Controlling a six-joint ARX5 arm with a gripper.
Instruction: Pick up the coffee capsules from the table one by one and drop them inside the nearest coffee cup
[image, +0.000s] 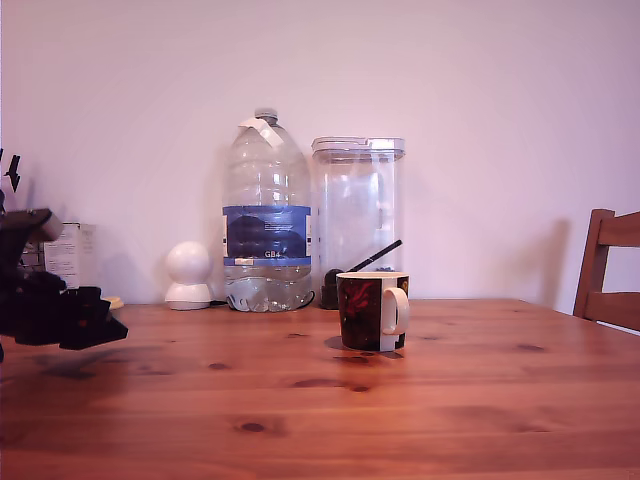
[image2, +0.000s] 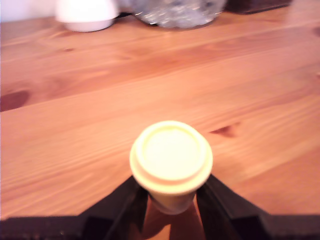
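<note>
A wooden table (image: 420, 400) with dark knots fills the scene. At the exterior view's far left, a black gripper (image: 90, 318) hovers just above the tabletop. The wrist view shows its two black fingers (image2: 120, 205) clamped on a pale cream coffee capsule (image2: 171, 161), held upright with its flat rim facing the camera. Well apart, toward the exterior view's right, stands a dark red-patterned coffee cup (image: 372, 311) with a white handle. Behind it are a large water bottle (image: 266, 215), a clear canister (image: 357, 215) and a white round gadget (image: 188, 275).
</note>
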